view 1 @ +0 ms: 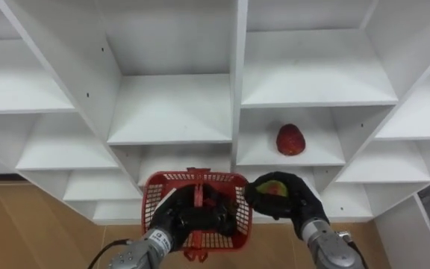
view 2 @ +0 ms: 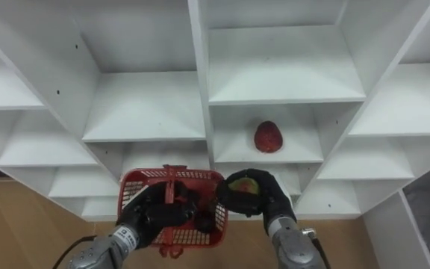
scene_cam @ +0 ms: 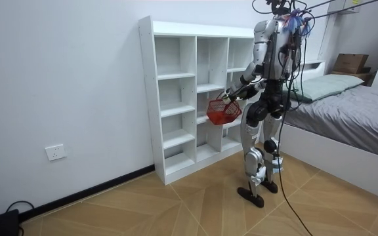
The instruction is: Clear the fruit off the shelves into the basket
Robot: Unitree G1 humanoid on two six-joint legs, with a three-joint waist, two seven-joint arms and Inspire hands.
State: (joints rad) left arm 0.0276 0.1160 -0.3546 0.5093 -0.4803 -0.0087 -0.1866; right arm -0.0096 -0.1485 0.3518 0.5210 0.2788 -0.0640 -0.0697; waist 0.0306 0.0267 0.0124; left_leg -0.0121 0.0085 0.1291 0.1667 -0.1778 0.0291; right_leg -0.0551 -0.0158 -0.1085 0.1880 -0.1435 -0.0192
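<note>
Clutching greenish fruit (view 1: 273, 188) in right hand (view 1: 295, 208), just right of red basket (view 1: 154, 196); left hand (view 1: 172, 219) curled round its handle (view 1: 198, 196); red fruit (view 1: 290, 140) on shelf (view 1: 319, 158) above right hand.

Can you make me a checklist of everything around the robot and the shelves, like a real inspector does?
Surface: white shelf unit with open cubbies.
Job's things: one red fruit lies in a cubby just right of the centre upright. A second fruit, green and red, is in the right robot hand. The red basket is held in front of the lower shelves; what is inside it cannot be told.
Clutter: nothing seen.
Robot hands: left robot hand is curled on the basket's handle. The right robot hand is curled round the second fruit, beside the basket's right rim.
Cables: black ones hang by the robot down to the floor near the shelves.
Surroundings: wooden floor, wall socket, and a bed at the room view's right.
</note>
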